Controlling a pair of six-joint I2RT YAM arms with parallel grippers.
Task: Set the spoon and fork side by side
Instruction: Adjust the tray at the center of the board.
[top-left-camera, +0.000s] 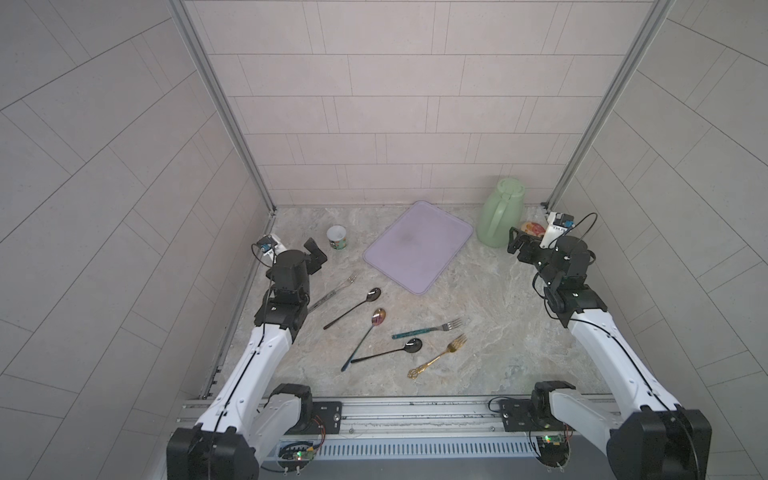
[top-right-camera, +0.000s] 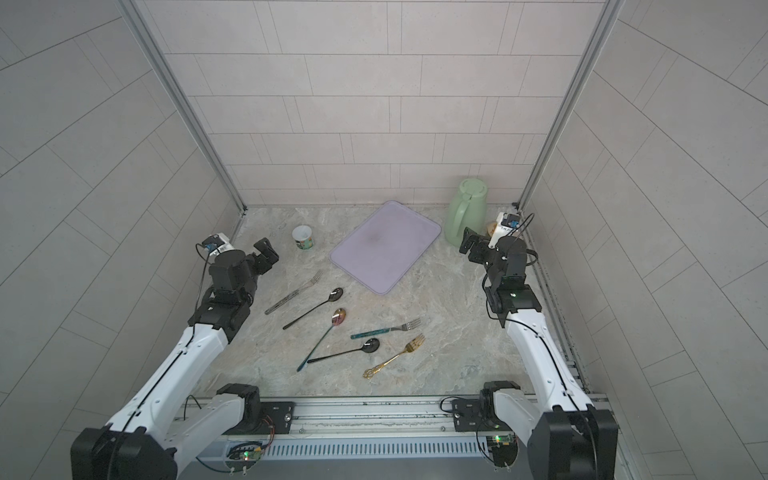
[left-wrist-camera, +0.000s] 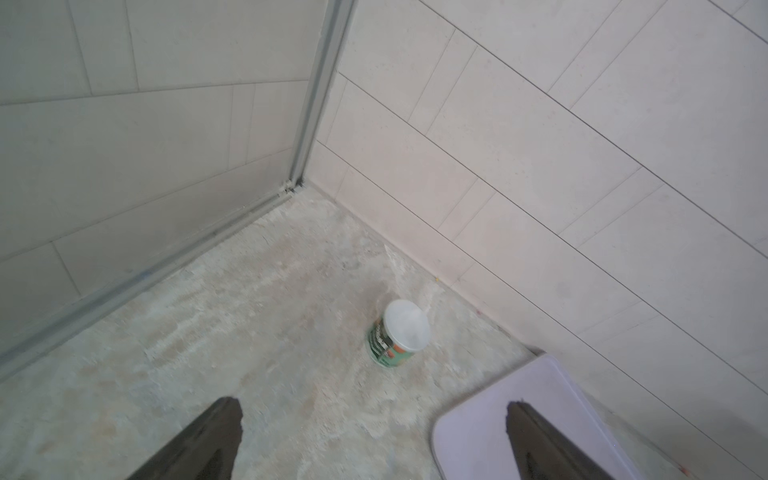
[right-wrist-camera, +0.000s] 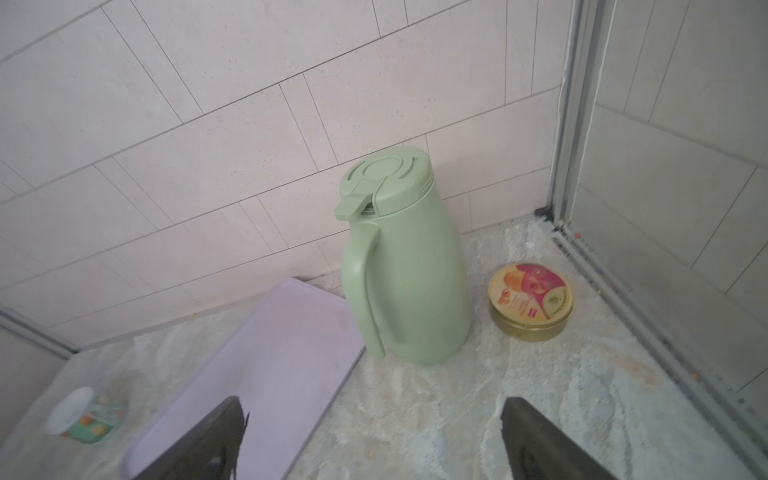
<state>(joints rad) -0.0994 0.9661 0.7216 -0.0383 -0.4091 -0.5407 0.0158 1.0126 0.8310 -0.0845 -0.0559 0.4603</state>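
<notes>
Green jug (right-wrist-camera: 409, 266) stands between lilac tray (right-wrist-camera: 266, 353) and tin (right-wrist-camera: 530, 301).

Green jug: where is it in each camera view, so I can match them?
Top view: green jug upright at the far right, by the back wall.
Top view: green jug, same far-right spot by the back wall.
Left wrist: not in it.
Right wrist: green jug mid-picture, upright, between lavender tray and round tin.
Shared landmark: lavender tray, in all four views.
</notes>
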